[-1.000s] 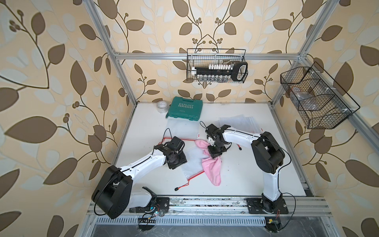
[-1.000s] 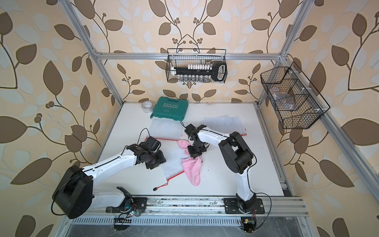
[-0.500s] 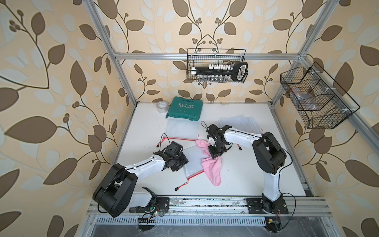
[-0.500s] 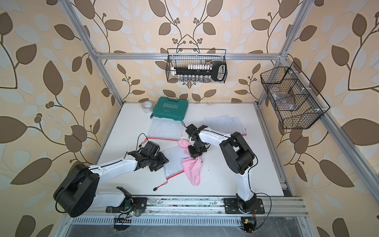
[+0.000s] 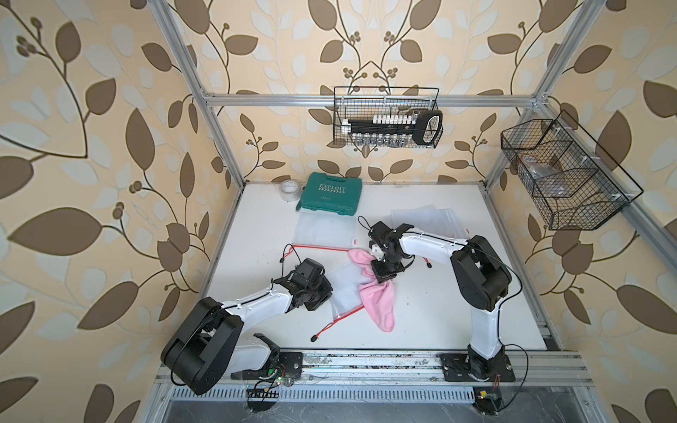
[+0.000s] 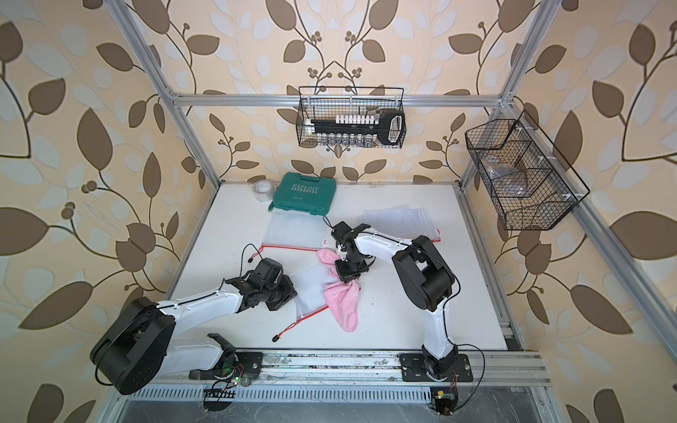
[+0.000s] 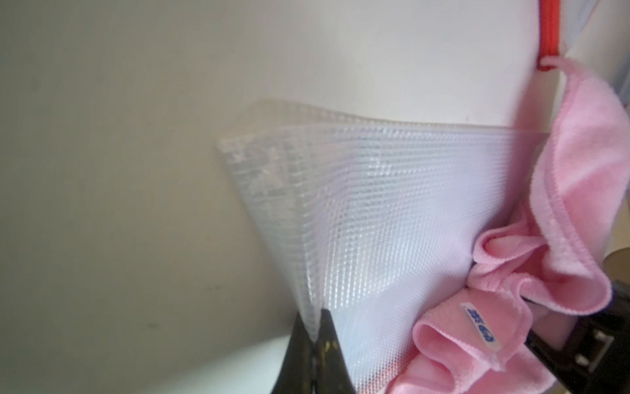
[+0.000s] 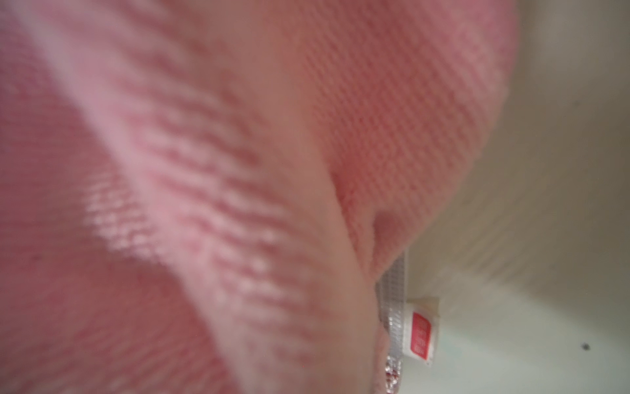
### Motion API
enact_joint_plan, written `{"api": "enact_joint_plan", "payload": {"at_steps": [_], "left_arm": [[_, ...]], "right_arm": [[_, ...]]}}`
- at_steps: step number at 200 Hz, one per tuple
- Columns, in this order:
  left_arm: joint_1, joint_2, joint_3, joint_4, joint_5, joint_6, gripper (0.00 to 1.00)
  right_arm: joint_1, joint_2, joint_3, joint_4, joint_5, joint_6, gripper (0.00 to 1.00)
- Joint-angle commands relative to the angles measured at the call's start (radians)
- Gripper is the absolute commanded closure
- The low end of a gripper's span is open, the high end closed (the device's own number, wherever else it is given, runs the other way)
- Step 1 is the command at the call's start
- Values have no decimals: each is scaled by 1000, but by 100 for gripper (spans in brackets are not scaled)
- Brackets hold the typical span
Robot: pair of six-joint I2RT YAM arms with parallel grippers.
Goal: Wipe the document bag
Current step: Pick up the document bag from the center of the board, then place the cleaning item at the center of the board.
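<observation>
**While left pins the bag, right has the cloth on it**

Since the bag is thin plastic with a mesh weave, I judge it light, floppy and slick on the table. A wipe would likely drag or ruck it unless one edge is anchored. Lying flat, the middle gives nothing to pinch. The place to take hold is a bare edge or corner, away from the red zip.

Position: the bag lies on the table between my two arms, toward the front, with the zip along its front edge. The cloth is draped over the side nearer my right arm and spills past it onto the table.

Left gripper: jaws closed narrow on the bag's edge. In the wrist view the sheet rises in a small fold where they pinch it. Only a thin strip is caught, so I expect a hard tug could pull it free.

Right gripper: closed on the bunched pink cloth, sitting over the bag's far corner. Cloth fills the wrist view, so my fingers there are hidden.
</observation>
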Motion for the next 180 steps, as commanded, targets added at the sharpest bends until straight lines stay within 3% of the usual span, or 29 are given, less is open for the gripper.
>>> {"api": "enact_joint_plan", "payload": {"at_steps": [1,33,56,75,99,153,155,156,163,164,180], "left_arm": [[3,-38,39,-196,-85,48,100],[17,-141,191,-375,-202,118,100],[88,-238,288,-449,-238,192,100],[141,-245,390,-474,-207,263,100],[142,-174,540,-467,-148,354,100],[142,-46,731,-363,67,407,100],[141,-41,737,-363,71,408,100],[141,-39,740,-363,75,408,100],[141,-24,752,-358,100,410,100],[141,-22,754,-357,101,410,100],[141,-9,761,-330,135,406,100]], "right_arm": [[8,2,-57,-40,49,-2,100],[3,-131,-139,-81,83,13,100],[-3,-207,-230,-82,97,23,100],[-4,-213,-279,-59,92,31,100],[-13,-194,-301,-16,101,40,100],[-52,-182,-231,15,81,2,100],[-52,-178,-224,12,79,-1,98],[-52,-177,-221,10,78,-1,92],[-52,-170,-202,-5,71,-6,76],[-51,-170,-201,-7,70,-6,69],[-51,-209,-188,-24,52,-5,25]]}}
